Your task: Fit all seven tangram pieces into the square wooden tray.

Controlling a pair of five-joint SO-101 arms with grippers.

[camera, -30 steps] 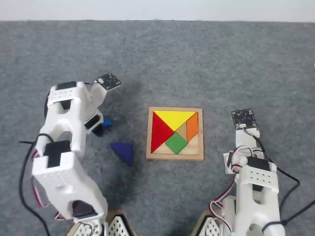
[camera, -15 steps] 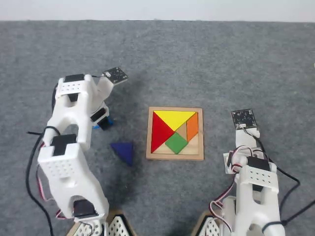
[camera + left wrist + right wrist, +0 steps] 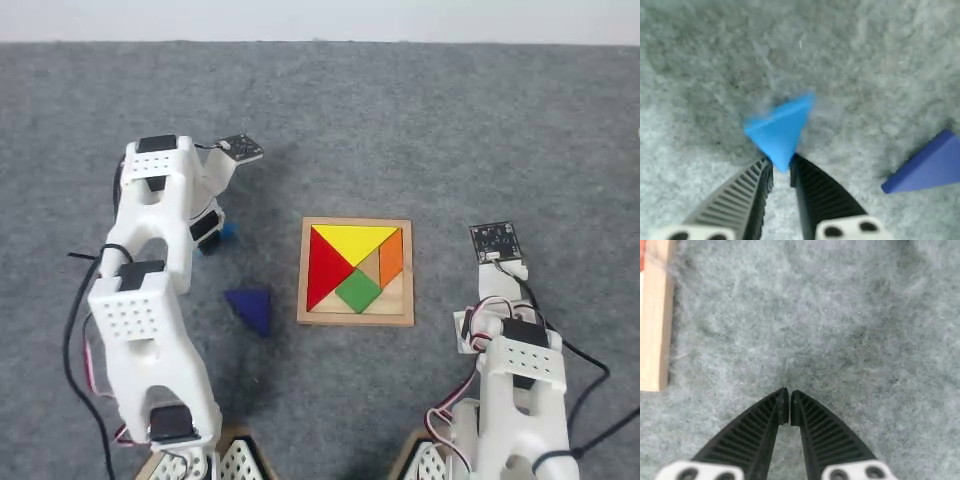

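The square wooden tray (image 3: pixel 357 321) lies mid-table and holds a yellow triangle (image 3: pixel 355 240), a red triangle (image 3: pixel 325 270), a green square (image 3: pixel 357 291) and an orange piece (image 3: pixel 391 258). Left of the tray, my left gripper (image 3: pixel 781 162) is shut on one corner of a light blue triangle (image 3: pixel 780 132), which peeks out beside the arm (image 3: pixel 228 232). A dark blue triangle (image 3: pixel 250 308) lies flat on the carpet between that arm and the tray (image 3: pixel 927 165). My right gripper (image 3: pixel 790 392) is shut with nothing in it, low over the carpet right of the tray's edge (image 3: pixel 654 315).
Grey carpet covers the whole table. The left arm's white body (image 3: pixel 150 300) stands along the left side, the right arm (image 3: pixel 515 370) at the front right. Open carpet lies beyond the tray and between the arms.
The left arm has swung toward the far side of the table, carrying the light blue triangle a little farther back and toward the tray. The right arm has stayed still.
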